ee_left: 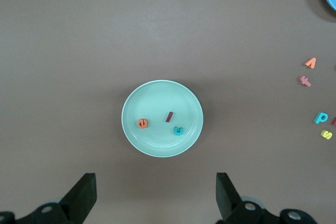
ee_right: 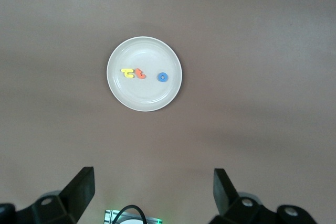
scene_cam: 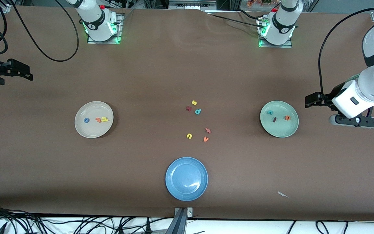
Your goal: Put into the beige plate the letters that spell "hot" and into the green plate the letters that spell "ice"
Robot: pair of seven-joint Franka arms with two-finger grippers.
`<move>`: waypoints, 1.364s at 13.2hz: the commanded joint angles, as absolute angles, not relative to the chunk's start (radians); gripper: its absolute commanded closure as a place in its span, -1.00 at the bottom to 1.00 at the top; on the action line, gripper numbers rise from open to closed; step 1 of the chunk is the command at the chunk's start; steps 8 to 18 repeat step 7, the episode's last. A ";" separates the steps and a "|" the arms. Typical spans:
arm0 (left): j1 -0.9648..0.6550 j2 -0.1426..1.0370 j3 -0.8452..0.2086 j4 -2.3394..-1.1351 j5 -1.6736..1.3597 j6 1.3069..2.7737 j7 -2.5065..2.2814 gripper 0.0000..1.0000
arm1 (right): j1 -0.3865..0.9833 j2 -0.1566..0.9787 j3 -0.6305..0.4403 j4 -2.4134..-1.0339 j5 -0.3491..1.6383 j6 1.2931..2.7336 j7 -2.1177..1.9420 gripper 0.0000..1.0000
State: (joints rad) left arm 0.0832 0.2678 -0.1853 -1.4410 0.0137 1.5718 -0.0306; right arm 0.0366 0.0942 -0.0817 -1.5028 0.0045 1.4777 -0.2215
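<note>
At far left of the front view, right gripper (scene_cam: pixel 28 73) hung over bare table (scene_cam: pixel 148 65) at the frame edge, fingers (ee_right: pixel 79 190) spread wide, holding and touching nothing. Left-centre: beige plate (scene_cam: pixel 83 130) held the blue o (scene_cam: pixel 86 120), with orange t (scene_cam: pixel 98 120) and yellow h (scene_cam: pixel 104 119) touching each other. Centre: loose cluster of yellow s (scene_cam: pixel 194 102), dark red letter (scene_cam: pixel 188 108), teal p/d (scene_cam: pixel 198 111), yellow u (scene_cam: pixel 189 136), a pinkish-orange letter (scene_cam: pixel 208 130), orange v (scene_cam: pixel 206 139). Blue plate (scene_cam: pixel 174 188) sat lower centre. Right-centre: green plate (scene_cam: pixel 279 131) held teal c (scene_cam: pixel 270 112), maroon i (scene_cam: pixel 274 119), orange e (scene_cam: pixel 287 117), all apart. Far right: left gripper (scene_cam: pixel 307 101) hung just beside the green plate, fingers (ee_left: pixel 81 195) spread wide, gripping nothing.
</note>
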 commanded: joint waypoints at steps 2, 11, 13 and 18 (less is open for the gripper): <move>0.091 0.261 -0.186 -1.436 -0.012 1.568 -0.018 -1.00 | 0.031 0.109 -0.083 -1.473 0.017 1.480 -0.222 -1.00; 0.091 0.261 -0.186 -1.436 -0.012 1.568 -0.018 -1.00 | 0.031 0.109 -0.083 -1.473 0.017 1.482 -0.222 -1.00; 0.091 0.261 -0.186 -1.436 -0.012 1.568 -0.018 -1.00 | 0.031 0.109 -0.083 -1.473 0.017 1.482 -0.222 -1.00; 0.091 0.261 -0.186 -1.436 -0.012 1.568 -0.018 -1.00 | 0.031 0.109 -0.083 -1.473 0.017 1.482 -0.222 -1.00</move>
